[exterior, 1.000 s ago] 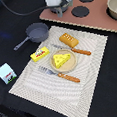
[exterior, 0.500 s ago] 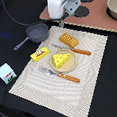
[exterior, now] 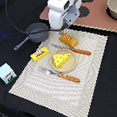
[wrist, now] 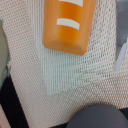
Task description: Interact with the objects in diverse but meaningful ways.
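The orange-brown scored bread block [exterior: 69, 40] [wrist: 68, 22] lies on the woven mat [exterior: 90, 62], near its far edge. My gripper [exterior: 61, 28] hangs over that far edge, between the bread block and the grey long-handled saucepan [exterior: 36, 32]. Its fingers are too blurred to read, and nothing shows between them. A yellow holed cheese wedge [exterior: 60, 59] sits on the round tan plate [exterior: 64, 65]. The yellow red-labelled box [exterior: 39, 54] lies towards the exterior view's left of the plate. A small white carton [exterior: 6, 72] stands on the black table. The wrist view shows part of a finger at its left edge.
An orange-handled knife [exterior: 76, 50] lies beyond the plate and an orange-handled fork [exterior: 63, 74] lies in front of it. At the back, a brown board [exterior: 99, 14] with dark discs carries a bowl [exterior: 113, 8]. A black cable [exterior: 14, 20] passes in front of the saucepan.
The arm has come down, and now hangs just over the mat's far edge by the bread block. No object has moved.
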